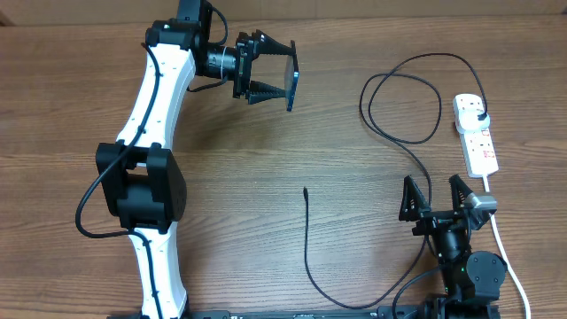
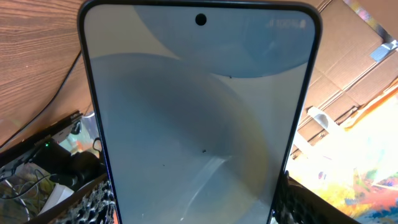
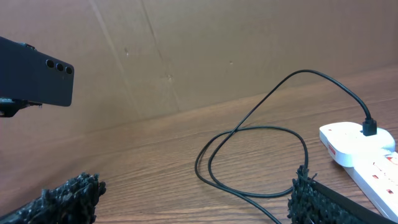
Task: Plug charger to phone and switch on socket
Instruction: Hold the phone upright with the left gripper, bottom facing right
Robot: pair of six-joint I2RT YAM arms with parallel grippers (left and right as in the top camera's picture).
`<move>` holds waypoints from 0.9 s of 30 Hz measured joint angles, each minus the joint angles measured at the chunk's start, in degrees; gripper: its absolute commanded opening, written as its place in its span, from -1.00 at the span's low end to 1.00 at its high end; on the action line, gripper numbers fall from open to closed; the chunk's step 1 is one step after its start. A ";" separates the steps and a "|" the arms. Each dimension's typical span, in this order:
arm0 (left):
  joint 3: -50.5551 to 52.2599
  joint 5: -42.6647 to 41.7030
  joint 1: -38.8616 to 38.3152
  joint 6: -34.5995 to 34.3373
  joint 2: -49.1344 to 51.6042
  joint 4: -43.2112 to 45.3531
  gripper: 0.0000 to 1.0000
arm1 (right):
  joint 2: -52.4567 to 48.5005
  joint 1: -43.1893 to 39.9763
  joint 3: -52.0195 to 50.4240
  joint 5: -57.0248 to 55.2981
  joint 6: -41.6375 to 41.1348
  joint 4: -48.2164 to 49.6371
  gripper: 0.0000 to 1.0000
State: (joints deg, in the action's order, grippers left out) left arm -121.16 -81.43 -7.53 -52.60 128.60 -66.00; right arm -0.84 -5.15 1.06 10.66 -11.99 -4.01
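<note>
My left gripper [image 1: 276,76] is shut on the phone [image 1: 291,81] and holds it on edge above the back of the table. In the left wrist view the phone's pale blue-grey screen [image 2: 199,106] fills the frame between my fingers. The right wrist view shows its dark back [image 3: 36,78] raised at the left. The charger's black cable [image 1: 307,248] lies loose, with its connector tip [image 1: 305,190] at mid-table and its plug [image 1: 477,111] in the white socket strip [image 1: 477,135] at the right. My right gripper [image 1: 434,197] is open and empty, raised near the front right.
The cable loops [image 1: 403,97] on the wood left of the socket strip, also seen in the right wrist view [image 3: 249,155]. The strip's white cord [image 1: 505,252] runs toward the front right edge. A cardboard wall [image 3: 217,50] stands behind the table.
</note>
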 measured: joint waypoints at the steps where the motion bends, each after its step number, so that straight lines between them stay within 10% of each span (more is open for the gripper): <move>1: 0.00 0.00 0.00 0.00 0.00 0.00 -0.92 | 0.00 0.00 0.00 0.00 0.02 -0.02 1.00; 27: 0.00 2.03 0.00 0.66 0.00 0.00 -0.92 | 0.00 0.00 0.00 0.00 0.02 -0.07 1.00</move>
State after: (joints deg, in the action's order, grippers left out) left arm -121.16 -79.40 -7.53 -51.94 128.60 -66.00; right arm -0.84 -5.15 1.06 10.66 -11.97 -4.08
